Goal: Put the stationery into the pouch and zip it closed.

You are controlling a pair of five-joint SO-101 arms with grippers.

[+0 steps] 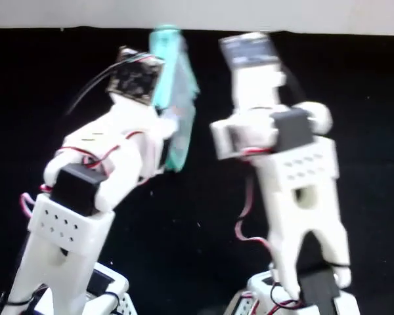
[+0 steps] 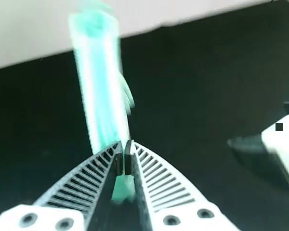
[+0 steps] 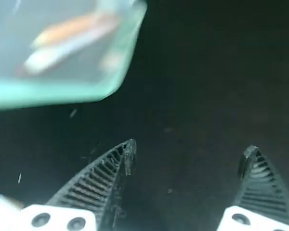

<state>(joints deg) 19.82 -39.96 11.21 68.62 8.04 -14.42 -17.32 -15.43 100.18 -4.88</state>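
- My left claw [image 2: 124,156] is pressed together on one thin edge of the teal pouch [image 2: 98,86], holding it up off the black desk [image 2: 207,72]. So slim a pinch could slip and drop it.
- I cannot tell whether the zip is shut. If it is open, the stationery [image 3: 70,33] inside may spill.
- My right claw [image 3: 190,159] is spread and holds nothing. The pouch is near it but apart, between my two arms.
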